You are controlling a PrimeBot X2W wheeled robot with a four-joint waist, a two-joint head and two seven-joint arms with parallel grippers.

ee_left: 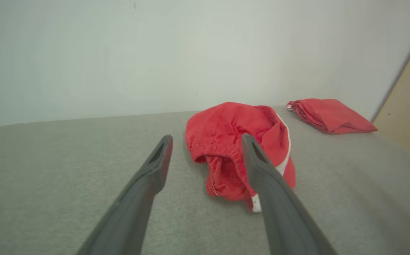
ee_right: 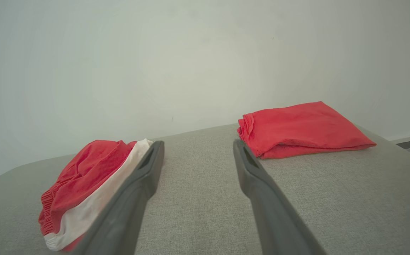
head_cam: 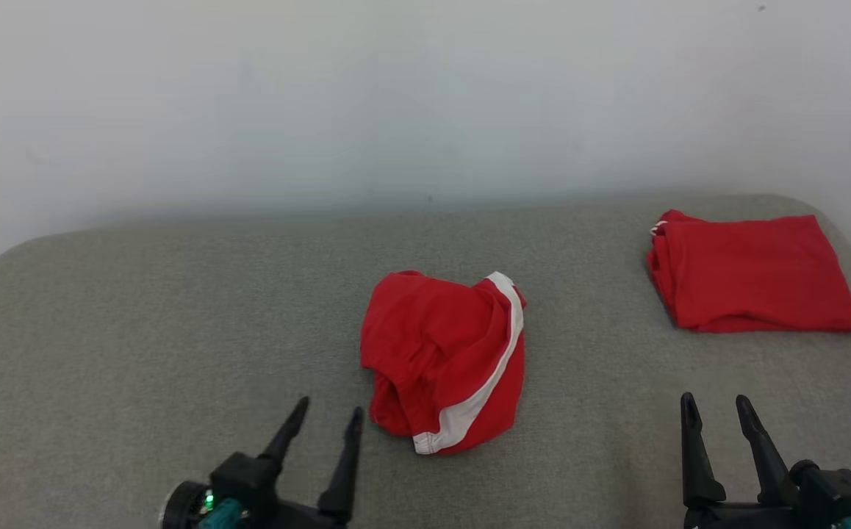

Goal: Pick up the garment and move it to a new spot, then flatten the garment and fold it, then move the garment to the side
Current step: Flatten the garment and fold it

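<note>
Head view shows the crumpled red garment [head_cam: 440,360] lying mid-tabletop [head_cam: 139,330]. The left gripper [head_cam: 330,406], spread and empty, sits just beside its near edge. The right gripper [head_cam: 715,400], likewise spread, stands well apart, below a folded red cloth [head_cam: 752,272].

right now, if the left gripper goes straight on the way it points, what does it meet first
Most likely the crumpled red garment, lying just ahead of the open left gripper; exact depth is unclear.

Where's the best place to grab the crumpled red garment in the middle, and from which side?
Probably the gathered waistband edge on its near left, approached from the robot's side by the open left gripper: that edge stands up, facing it.
</note>
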